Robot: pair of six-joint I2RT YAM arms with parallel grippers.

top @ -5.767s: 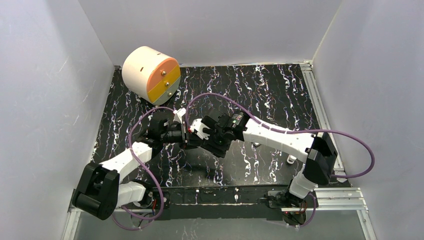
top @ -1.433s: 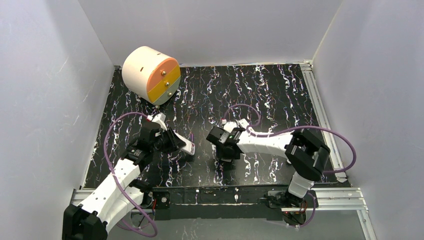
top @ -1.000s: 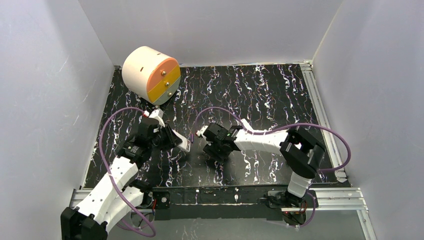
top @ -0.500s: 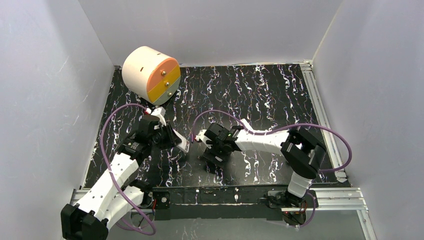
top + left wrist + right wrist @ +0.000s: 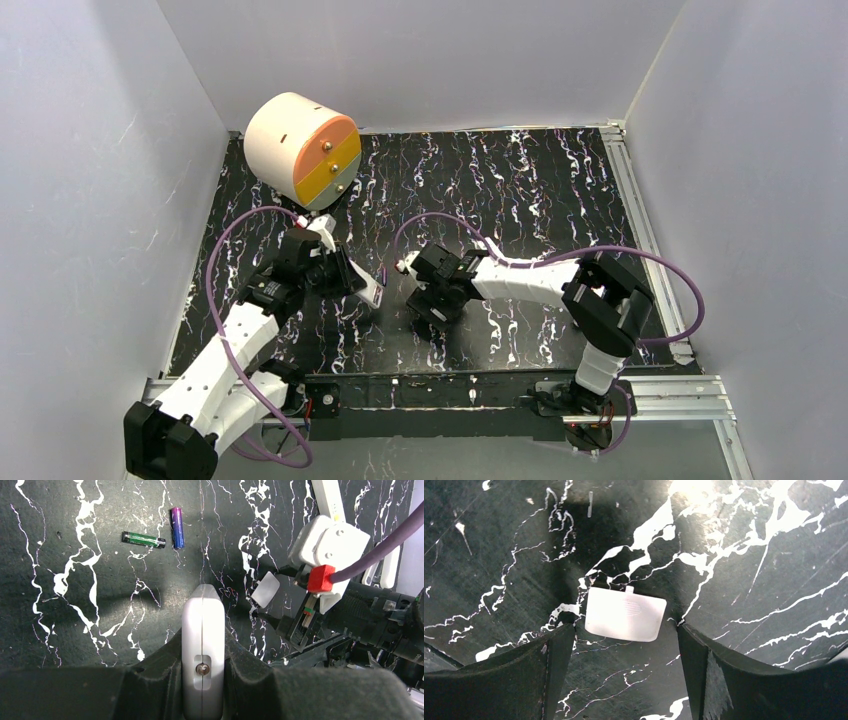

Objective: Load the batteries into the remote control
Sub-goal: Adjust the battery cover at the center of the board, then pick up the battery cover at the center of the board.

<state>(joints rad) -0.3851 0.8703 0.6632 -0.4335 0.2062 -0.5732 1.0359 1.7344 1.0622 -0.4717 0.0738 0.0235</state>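
Batteries are what this job turns on, and none is loaded yet. The green battery (image 5: 143, 539) and the purple battery (image 5: 177, 520) lie loose on the black marbled mat (image 5: 75, 630), near each other but not touching. In my left wrist view they are at about 11 o'clock from the tip of the remote control (image 5: 202, 625). I can find no other battery in any view.

My left gripper (image 5: 202, 652) is clenched on the remote control, both pads pressed to its sides. It holds the remote up off the mat, edge-on to the camera, so I cannot see whether the battery bay faces up or is open.

The small white battery cover (image 5: 625, 614) lies flat on the mat at about 3 o'clock from the remote's tip. My right gripper (image 5: 624, 652) hangs over it with its jaws spread wide. The cover sits between the fingers, and neither finger touches it. With the cover lying apart from the remote, I judge the opening step done and the cover set aside.

What is left, as I judge it, is nearly everything. I have to fetch each battery with the free right gripper, seat both in the bay, and then fit the cover back on. The batteries are across the remote from my right gripper.

The round cream drum (image 5: 300, 148) stands at 11 o'clock on the mat, well apart from all this.
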